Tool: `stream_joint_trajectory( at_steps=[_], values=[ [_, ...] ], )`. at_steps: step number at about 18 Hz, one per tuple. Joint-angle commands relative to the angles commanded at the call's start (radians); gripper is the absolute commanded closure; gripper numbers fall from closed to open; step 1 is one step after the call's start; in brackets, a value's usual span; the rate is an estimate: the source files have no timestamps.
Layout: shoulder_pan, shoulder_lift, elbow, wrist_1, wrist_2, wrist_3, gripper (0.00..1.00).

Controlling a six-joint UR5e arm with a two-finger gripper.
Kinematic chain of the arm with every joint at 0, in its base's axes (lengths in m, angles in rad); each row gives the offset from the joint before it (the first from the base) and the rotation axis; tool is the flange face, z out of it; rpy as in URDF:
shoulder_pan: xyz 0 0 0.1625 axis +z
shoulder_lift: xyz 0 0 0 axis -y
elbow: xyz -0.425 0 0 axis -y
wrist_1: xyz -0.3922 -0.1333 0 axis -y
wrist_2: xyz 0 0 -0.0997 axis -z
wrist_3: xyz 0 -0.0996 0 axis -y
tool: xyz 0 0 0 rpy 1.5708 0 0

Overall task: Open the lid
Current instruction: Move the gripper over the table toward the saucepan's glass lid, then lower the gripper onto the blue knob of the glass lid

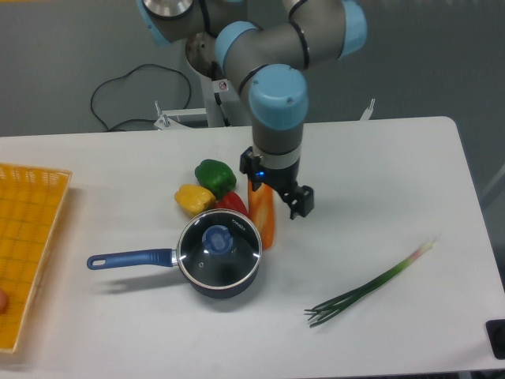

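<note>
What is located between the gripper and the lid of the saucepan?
In the camera view, the lower end of the orange baguette lies between the gripper and the lid; the gripper hangs over the loaf's upper part.

Lid (218,245) on saucepan (207,278), baguette (264,217) just right
</note>
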Motion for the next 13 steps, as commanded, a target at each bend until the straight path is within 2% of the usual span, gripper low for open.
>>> stream_joint_trajectory(
  at_steps=[4,7,13],
  values=[
    [-0.038,-0.017,0.006,0.0,0.0,0.055,0.0],
    [-0.055,-0.044,0.008,0.002,0.0,0.162,0.0],
    [-0.069,-0.068,0.032,0.003,-0.003,0.16,0.0]
  ],
)
